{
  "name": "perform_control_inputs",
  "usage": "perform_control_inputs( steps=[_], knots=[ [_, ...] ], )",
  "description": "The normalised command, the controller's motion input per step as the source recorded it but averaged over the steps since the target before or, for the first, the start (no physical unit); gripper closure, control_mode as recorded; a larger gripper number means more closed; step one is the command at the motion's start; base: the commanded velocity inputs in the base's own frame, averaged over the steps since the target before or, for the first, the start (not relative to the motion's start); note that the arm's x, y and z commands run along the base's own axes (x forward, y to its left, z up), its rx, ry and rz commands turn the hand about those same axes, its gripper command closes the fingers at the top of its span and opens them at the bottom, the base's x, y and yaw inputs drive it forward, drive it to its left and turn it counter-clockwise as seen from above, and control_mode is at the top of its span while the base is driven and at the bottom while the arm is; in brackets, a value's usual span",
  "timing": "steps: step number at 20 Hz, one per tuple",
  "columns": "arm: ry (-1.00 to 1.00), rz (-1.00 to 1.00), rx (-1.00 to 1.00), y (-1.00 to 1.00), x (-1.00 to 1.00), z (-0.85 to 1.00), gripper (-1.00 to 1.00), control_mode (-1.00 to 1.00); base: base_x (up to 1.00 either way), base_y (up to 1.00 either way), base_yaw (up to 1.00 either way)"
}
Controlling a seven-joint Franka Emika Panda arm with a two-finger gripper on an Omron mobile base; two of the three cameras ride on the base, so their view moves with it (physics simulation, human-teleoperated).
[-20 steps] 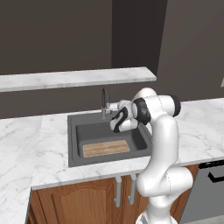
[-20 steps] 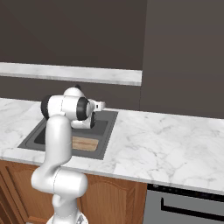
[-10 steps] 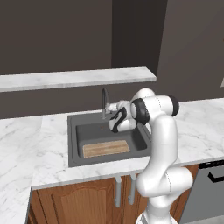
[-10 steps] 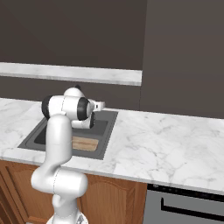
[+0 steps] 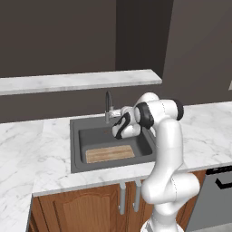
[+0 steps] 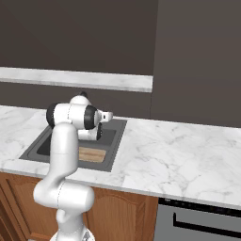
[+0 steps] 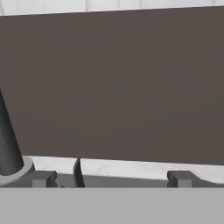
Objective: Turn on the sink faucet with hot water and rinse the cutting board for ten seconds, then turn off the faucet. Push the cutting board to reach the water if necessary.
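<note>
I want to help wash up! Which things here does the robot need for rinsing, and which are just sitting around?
For the job:
- sink faucet
- sink
- cutting board, lying in the basin
- gripper, by the faucet base

Just around:
- marble counter
- marble shelf
- wooden cabinets
- dishwasher
</note>
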Motion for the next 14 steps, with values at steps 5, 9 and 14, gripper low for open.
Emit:
perform_control_inputs(
  steps=[5,9,14],
  knots=[
    [-0.03,0.00,0.00,0.00,0.00,-0.15,-1.00,-1.00,0.00,0.00,0.00],
    [-0.05,0.00,0.00,0.00,0.00,-0.10,-1.00,-1.00,0.00,0.00,0.00],
    [-0.01,0.00,0.00,0.05,0.00,-0.07,-1.00,-1.00,0.00,0.00,0.00]
  ],
)
